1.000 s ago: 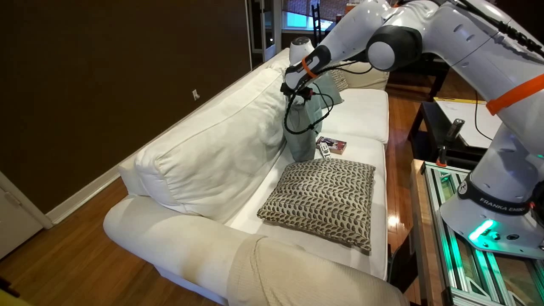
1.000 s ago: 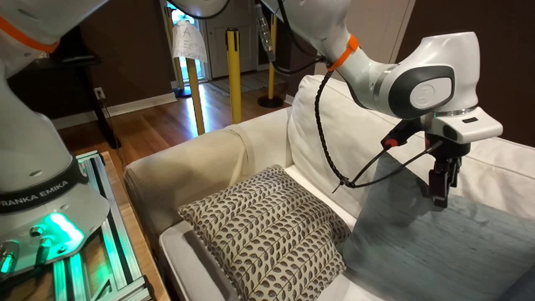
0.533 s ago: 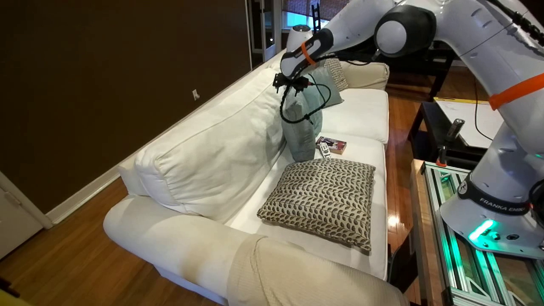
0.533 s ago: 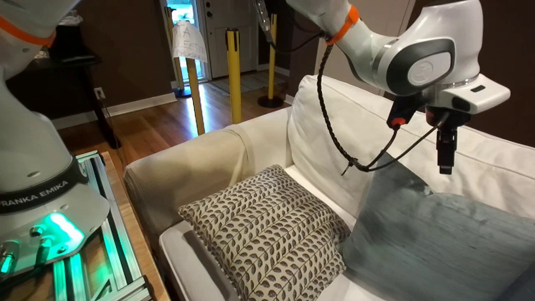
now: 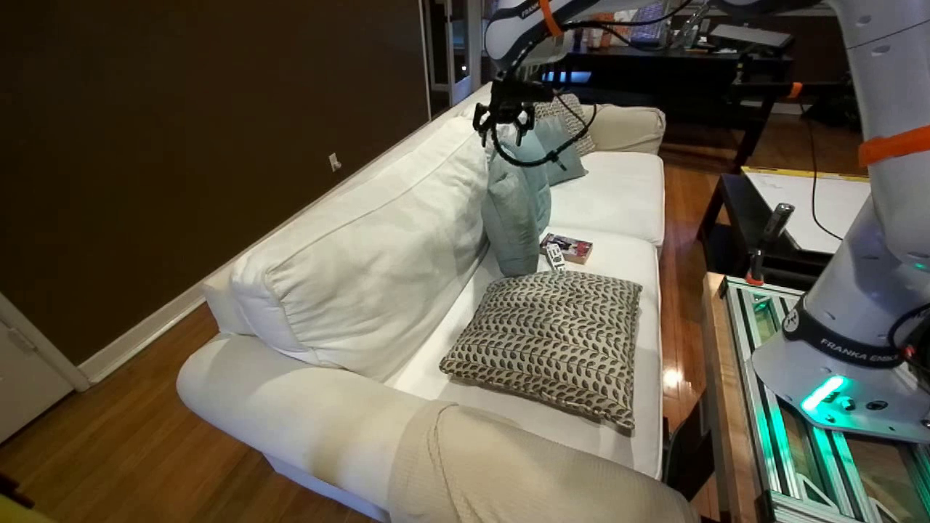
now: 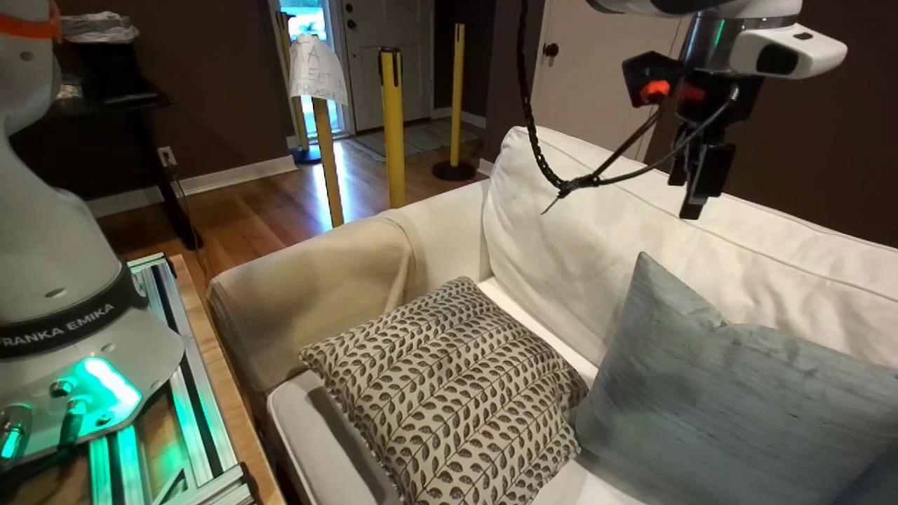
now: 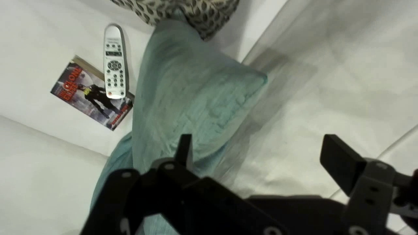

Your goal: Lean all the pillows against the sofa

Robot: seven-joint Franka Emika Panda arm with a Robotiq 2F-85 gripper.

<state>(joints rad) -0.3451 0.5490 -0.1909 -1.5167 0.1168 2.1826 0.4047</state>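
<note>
Bearing it all, sofa (image 5: 378, 269): ran beneath and behind the near teal pillow (image 6: 729, 407), giving you a seat to foot things on and a soft, high back to tip them into.
Leaf-patterned pillow (image 5: 548, 341): lay flat on the seat beside the near teal pillow, one corner touching it. Nothing propped it up, so I judged it your unfinished piece.
Near teal pillow: stood tilted on edge against the sofa's back, which seemed to be all that kept it up, since you had no hold on it.
Second teal pillow (image 7: 116, 160): showed just behind the near teal pillow, mostly hidden; the two probably steadied each other.
Gripper (image 7: 256, 148): hung above the near teal pillow, apart from it, spread wide with nothing between its tips, presumably to leave you room to straddle a fabric edge next.
Book (image 7: 89, 98): lay on the seat just beside the near teal pillow, likely put down there by chance.
Remote (image 7: 115, 65): rested partly across the book, by the near teal pillow, so a pillow you dragged could have swept both along.
</note>
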